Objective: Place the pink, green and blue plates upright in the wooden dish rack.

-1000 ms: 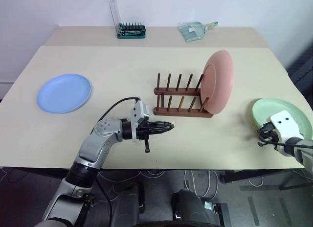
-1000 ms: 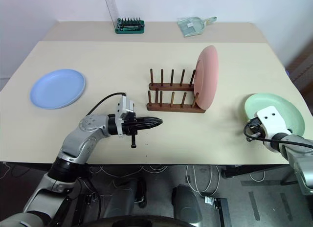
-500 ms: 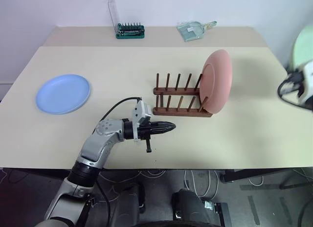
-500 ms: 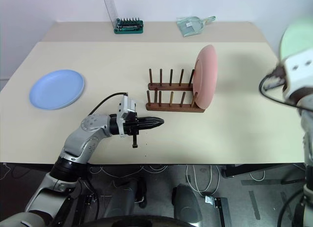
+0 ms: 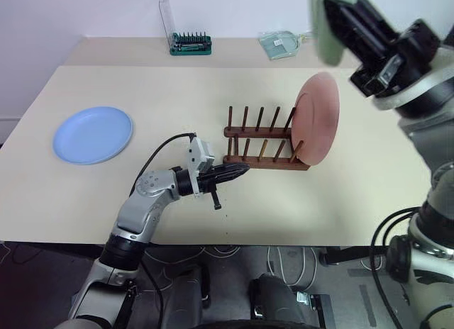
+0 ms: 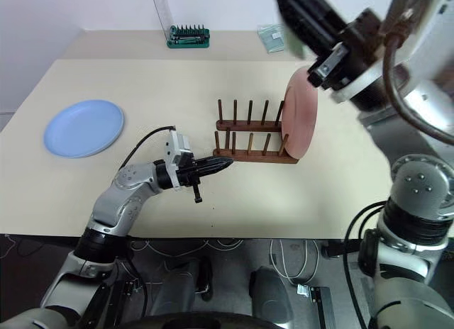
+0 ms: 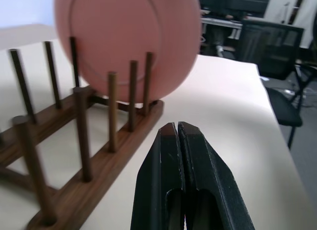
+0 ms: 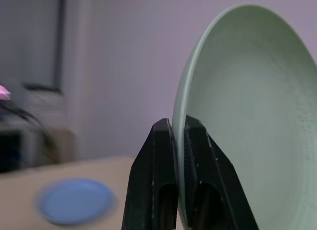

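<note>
The wide beige table (image 5: 106, 194) carries a light blue round plastic plate (image 5: 93, 135) flat near its left edge and a dark brown wooden peg rack (image 5: 264, 142) near the middle. By the far edge lie a green holder of black screwdriver bits (image 5: 190, 45) and a clear plastic packet (image 5: 278, 43).

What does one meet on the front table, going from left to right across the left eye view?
blue plate → left gripper, shut, at the near left end of the wooden dish rack → pink plate, upright in the rack's right end.
</note>
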Controlling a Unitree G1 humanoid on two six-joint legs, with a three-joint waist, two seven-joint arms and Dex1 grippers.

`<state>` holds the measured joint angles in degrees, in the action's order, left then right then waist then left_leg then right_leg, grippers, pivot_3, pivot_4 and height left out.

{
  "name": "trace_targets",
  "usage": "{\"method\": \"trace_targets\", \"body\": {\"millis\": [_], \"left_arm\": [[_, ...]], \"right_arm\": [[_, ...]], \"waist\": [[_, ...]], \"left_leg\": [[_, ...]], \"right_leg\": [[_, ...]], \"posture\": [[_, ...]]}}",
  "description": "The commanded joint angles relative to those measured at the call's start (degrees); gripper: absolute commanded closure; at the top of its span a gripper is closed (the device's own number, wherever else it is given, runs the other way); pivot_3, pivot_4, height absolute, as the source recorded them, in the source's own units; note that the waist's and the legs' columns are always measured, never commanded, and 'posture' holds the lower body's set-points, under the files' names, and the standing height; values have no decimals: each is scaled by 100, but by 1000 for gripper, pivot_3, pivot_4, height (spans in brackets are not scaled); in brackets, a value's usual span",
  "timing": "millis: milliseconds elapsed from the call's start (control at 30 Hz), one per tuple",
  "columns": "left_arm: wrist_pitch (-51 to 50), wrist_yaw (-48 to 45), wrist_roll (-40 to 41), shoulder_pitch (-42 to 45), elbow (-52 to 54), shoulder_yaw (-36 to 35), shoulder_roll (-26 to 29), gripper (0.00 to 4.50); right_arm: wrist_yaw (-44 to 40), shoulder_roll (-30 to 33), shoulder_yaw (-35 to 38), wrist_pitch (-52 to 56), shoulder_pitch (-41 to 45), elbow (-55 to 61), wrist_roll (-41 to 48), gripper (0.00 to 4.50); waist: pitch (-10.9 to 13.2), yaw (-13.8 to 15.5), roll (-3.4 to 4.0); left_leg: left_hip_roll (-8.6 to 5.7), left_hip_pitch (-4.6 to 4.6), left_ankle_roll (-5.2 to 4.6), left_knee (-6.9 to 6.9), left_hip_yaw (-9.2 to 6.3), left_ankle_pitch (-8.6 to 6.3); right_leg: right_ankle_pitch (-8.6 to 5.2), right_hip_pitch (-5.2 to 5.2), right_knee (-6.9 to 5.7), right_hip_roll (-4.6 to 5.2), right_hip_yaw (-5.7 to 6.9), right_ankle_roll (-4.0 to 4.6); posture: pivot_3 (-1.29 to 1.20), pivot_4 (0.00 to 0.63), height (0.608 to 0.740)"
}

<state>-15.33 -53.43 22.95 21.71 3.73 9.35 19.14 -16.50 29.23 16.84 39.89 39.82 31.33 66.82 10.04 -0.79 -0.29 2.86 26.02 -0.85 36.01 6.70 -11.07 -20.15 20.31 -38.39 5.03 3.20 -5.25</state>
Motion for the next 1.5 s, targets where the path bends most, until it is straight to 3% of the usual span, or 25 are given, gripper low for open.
{"method": "trace_targets", "body": {"millis": [33,467,1500], "left_arm": [[31,94,54,-90,338,-188,72,4473],[-261,100,159,-188,567,-276,368,4473],[-27,22,73,-251,346,-220,352,4473]], "right_arm": [[427,-258,-109,108,-331,77,552,4477],[840,-471,-72,73,-1060,-545,1079,4477],[1133,-748,-162,54,-1581,-1091,769,4477]], "waist": [[-2,5,-3],[-2,-5,-2],[-1,1,-2]], "left_leg": [[0,0,0,0,-1,0],[-2,10,-5,1,-1,-3],[-2,12,-5,0,0,-3]], "right_leg": [[0,-1,0,0,1,0],[0,11,-2,-4,3,-1],[0,12,-2,-4,2,-1]], "posture": [[0,150,732],[0,150,732],[0,150,732]]}}
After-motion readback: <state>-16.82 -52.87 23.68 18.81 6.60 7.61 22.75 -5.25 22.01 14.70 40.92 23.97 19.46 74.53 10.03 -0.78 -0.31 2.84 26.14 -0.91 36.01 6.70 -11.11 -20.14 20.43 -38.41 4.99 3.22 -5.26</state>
